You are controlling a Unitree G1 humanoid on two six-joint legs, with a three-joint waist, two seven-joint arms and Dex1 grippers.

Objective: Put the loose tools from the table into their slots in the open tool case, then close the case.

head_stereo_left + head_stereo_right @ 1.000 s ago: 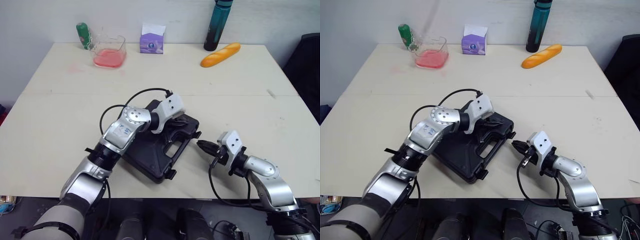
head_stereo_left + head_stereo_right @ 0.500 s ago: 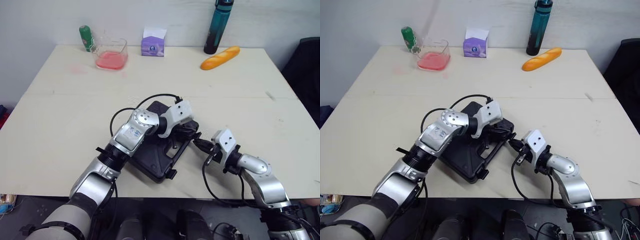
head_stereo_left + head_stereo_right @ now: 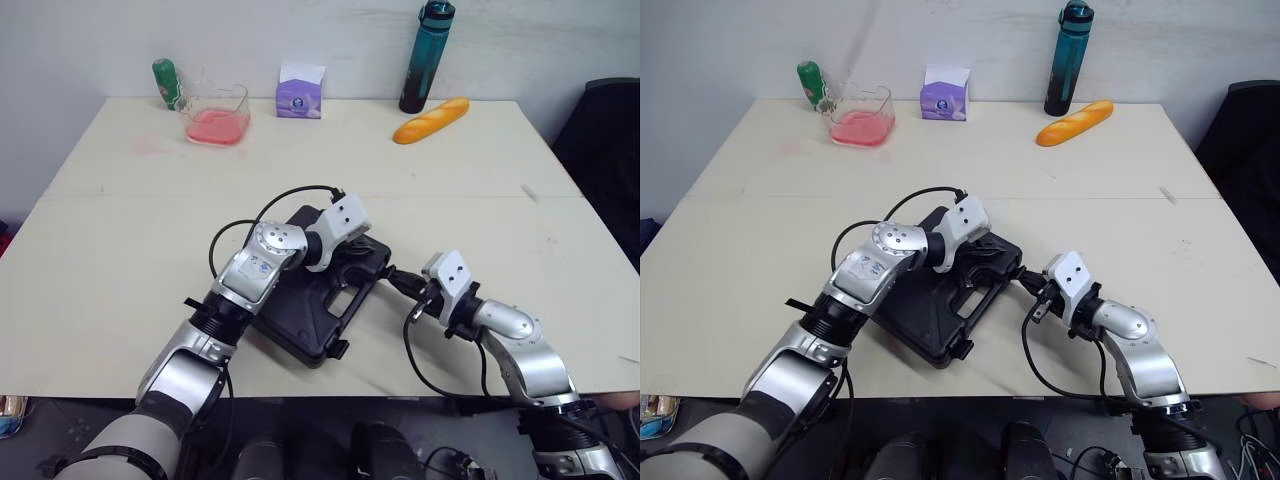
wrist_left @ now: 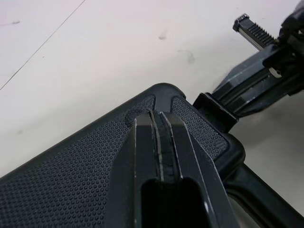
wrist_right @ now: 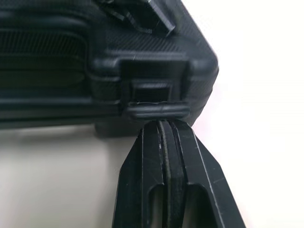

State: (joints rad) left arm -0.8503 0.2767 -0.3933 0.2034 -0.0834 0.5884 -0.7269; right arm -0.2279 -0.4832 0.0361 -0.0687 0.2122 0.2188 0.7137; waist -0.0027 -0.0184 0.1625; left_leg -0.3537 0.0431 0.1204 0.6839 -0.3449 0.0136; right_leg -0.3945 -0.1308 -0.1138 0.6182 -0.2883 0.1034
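The black tool case (image 3: 312, 312) lies shut on the table (image 3: 480, 200), near the front edge and about in the middle, turned at an angle to the table edge. No loose tools can be seen on the table around it. The left gripper (image 4: 160, 116) rests on the textured lid, close to the rounded corner beside the handle (image 3: 347, 296); its two fingers are pressed together with nothing between them. The right gripper (image 5: 164, 124) comes to the case from the robot's right side, with its fingers also pressed together and empty. Their tip touches the lower edge of a latch (image 5: 154, 108) on the side wall of the case. A second latch (image 3: 338, 348) sits on the same side, nearer to the front edge of the table. Well apart from the case, along the far edge of the table, stand a green bottle (image 3: 165, 82), a clear container (image 3: 216, 112) with something pink in it, a small purple box (image 3: 299, 92) and a teal bottle (image 3: 414, 60). A bread loaf (image 3: 430, 118) lies just beside the teal bottle.
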